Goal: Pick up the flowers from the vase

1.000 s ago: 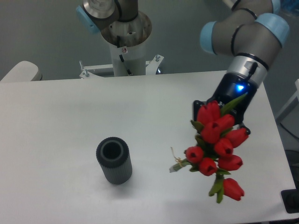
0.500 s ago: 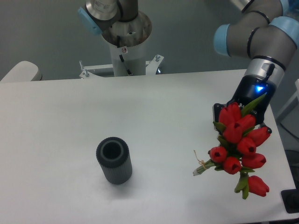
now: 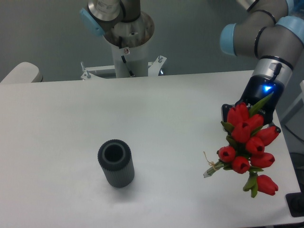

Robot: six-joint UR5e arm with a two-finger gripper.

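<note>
By then my gripper, clamped on the flowers, had carried them further right, out near the table edge and well apart from the vase, which stood empty, so I judged the pick-up essentially done.

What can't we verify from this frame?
- Gripper finger contact: hidden behind the flowers, fixed camera.
- Stem ends: small and blurred near the twine.
- Vase interior: dark, contents unreadable.
- Arm upper links: cut off by the top edge.
</note>
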